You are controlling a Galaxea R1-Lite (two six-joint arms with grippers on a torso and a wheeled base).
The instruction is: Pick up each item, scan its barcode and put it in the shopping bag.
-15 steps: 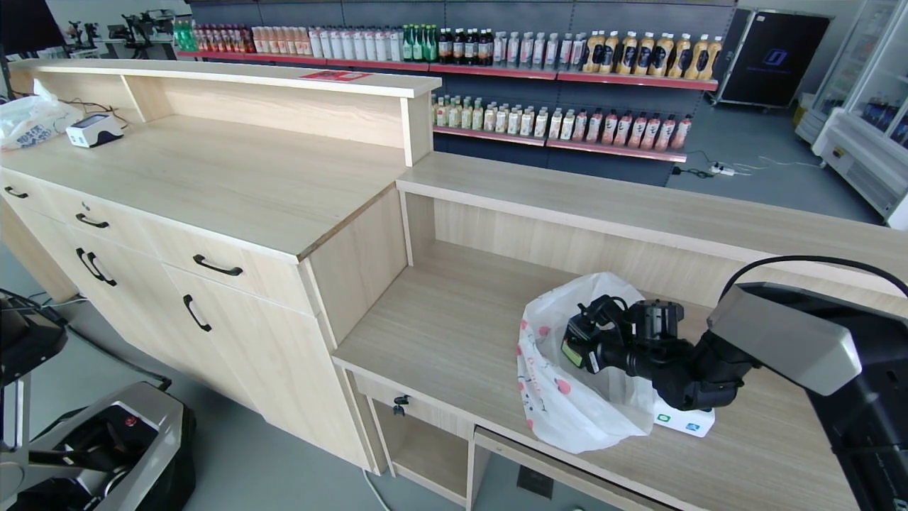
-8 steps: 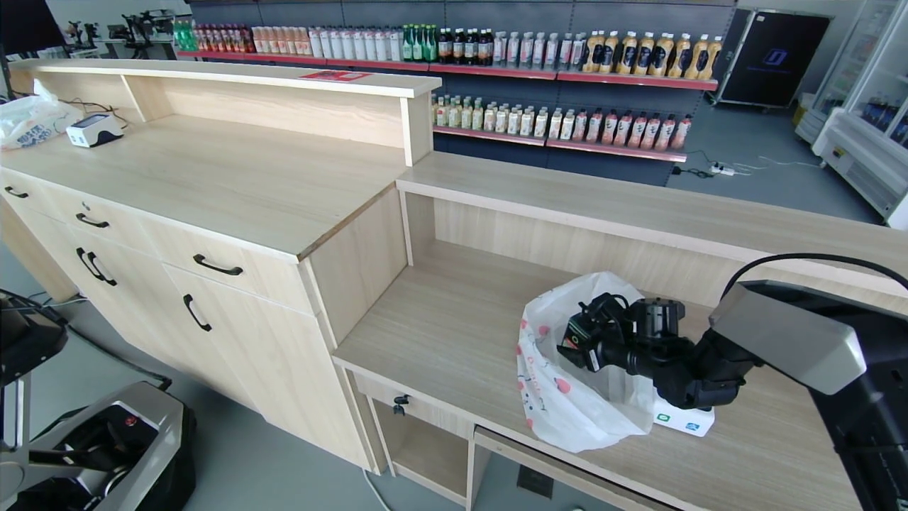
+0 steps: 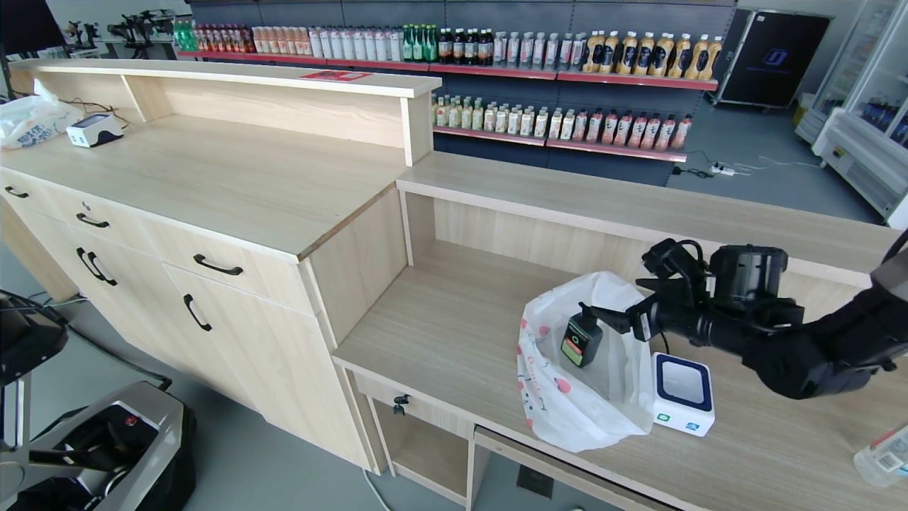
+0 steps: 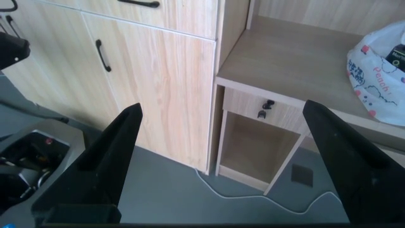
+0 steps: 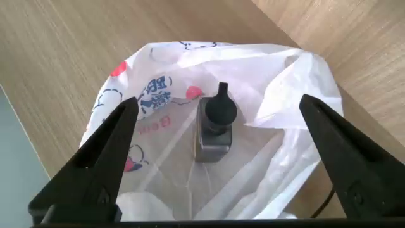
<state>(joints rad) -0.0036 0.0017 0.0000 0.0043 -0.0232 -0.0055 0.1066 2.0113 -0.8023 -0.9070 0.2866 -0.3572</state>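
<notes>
The right gripper (image 3: 617, 297) hangs with its jaws spread wide and nothing in them. Just beneath its fingertips, the dark pump bottle (image 3: 582, 342) stands inside the shopping bag (image 3: 560, 411). Its long axis is nearly upright, with a slight lean, and the pump head points up toward the gripper. Beside the bag, under the wrist, sits the white scanner (image 3: 682, 394). A clear bottle (image 3: 883, 458) stands well behind the gripper on the counter (image 3: 454, 333).

The likely risk is that the limp film gives no support. A finger catching the bag's rim could drag it and topple the bottle.

Far off, the left gripper (image 4: 221, 164) is also spread and empty.
</notes>
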